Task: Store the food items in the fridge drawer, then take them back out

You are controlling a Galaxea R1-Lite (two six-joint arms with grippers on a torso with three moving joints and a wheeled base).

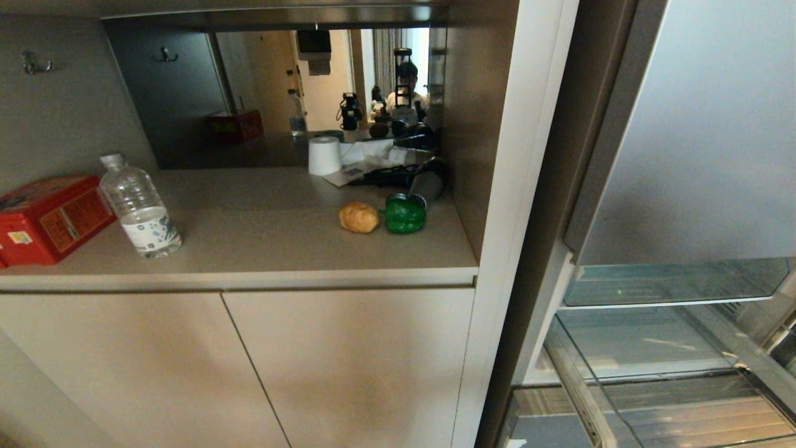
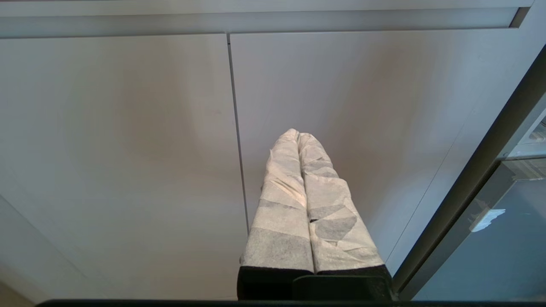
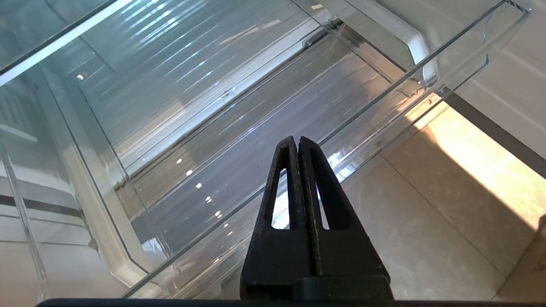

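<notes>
Right gripper [image 3: 297, 143] has fingers pressed together, empty, hanging over the clear tray of the pulled-out fridge drawer [image 1: 653, 398]. Left gripper [image 2: 298, 135], wrapped in white tape, fingers together too, empty, facing two cabinet doors [image 2: 128, 149]. One potato [image 1: 359, 218] and one green pepper [image 1: 405, 213] sit touching on the surface [image 1: 261, 242]. Also one water bottle [image 1: 140, 208], one red box [image 1: 50, 218], one paper roll [image 1: 324, 155].

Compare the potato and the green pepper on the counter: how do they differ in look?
The potato is matte tan-yellow, while the green pepper is glossy bright green. The potato lies on the pepper's left, farther from the hair dryer that the pepper lies close to. Both are of similar size and rest side by side on the counter.
</notes>
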